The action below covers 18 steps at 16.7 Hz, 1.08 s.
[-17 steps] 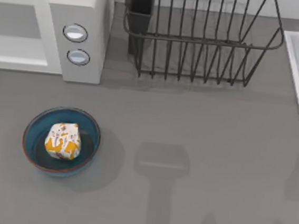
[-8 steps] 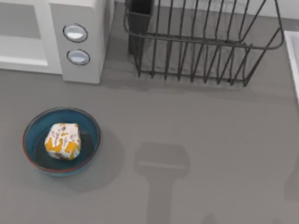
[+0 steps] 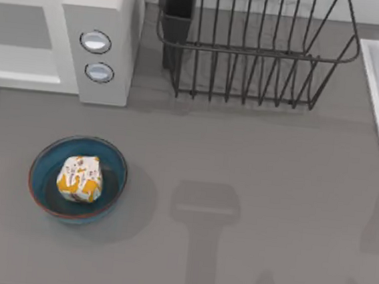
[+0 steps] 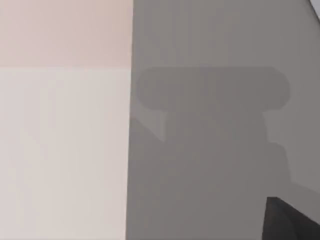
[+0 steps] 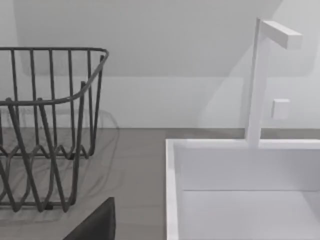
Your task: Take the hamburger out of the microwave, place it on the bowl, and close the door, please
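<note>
**Hamburger in Bowl; Door Closure Outstanding**

**Position of task items.** Taking the microwave (image 3: 59, 32) as landmark, at the far left of the table in the top view: the bowl (image 3: 113, 168) stands on the table in front of the microwave, apart from it and roughly below the knob panel. The hamburger (image 3: 79, 178) rests inside the bowl, near its centre, within the rim. The placing step therefore appears complete.

**Appearance of the hamburger.** It is a small, roundish lump in white paper with orange-yellow patches and small dark marks. It is much smaller than the bowl and shows no clear long axis.

**Door.** The microwave front shows a pale framed recess to the left of the two knobs. Whether this is the open cavity or the door in its frame cannot be determined from the top view. The left wrist view shows a flat pale panel (image 4: 62, 150) close to the camera, next to grey table surface; this may be the door, but that is not certain.

**Grippers.** A dark part at the corner of each wrist view may belong to that arm's gripper; for both the left and the right arm, it cannot be told whether the fingers are open or closed.

**Relation governing the next move.** The left wrist camera faces the pale panel; the right wrist camera faces the dish rack (image 5: 45, 125) and the sink (image 5: 240, 190), to the right of the microwave. Judged from this, the left arm is nearer for closing the door.
</note>
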Each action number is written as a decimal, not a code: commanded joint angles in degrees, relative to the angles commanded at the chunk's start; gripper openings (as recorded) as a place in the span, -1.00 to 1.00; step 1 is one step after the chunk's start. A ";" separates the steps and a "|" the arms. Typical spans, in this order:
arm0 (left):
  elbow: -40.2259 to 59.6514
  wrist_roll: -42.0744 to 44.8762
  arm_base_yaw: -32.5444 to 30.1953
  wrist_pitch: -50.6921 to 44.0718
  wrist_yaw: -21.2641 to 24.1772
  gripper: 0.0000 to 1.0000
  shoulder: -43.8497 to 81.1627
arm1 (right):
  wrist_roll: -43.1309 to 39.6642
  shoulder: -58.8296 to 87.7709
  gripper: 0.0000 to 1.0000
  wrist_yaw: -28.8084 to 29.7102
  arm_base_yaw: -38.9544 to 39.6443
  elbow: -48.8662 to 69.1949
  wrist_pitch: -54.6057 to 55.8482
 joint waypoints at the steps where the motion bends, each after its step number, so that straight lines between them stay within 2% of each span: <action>1: -2.94 -1.40 -1.28 1.24 -0.64 -1.00 -2.20 | 0.00 0.00 1.00 0.00 0.00 0.00 0.00; 5: -11.33 -5.92 -5.38 5.34 -2.67 -1.00 -9.23 | 0.00 0.00 1.00 0.00 0.00 0.00 0.00; 12: -12.93 -7.29 -6.44 5.96 -3.42 -1.00 -10.62 | 0.00 0.00 1.00 0.00 0.00 0.00 0.00; 14: -15.80 -10.44 -9.70 6.94 -5.52 -1.00 -13.86 | 0.00 0.00 1.00 0.00 0.00 0.00 0.00; 18: -23.63 -20.09 -20.67 9.65 -11.30 -1.00 -24.02 | 0.00 0.00 1.00 0.00 0.00 0.00 0.00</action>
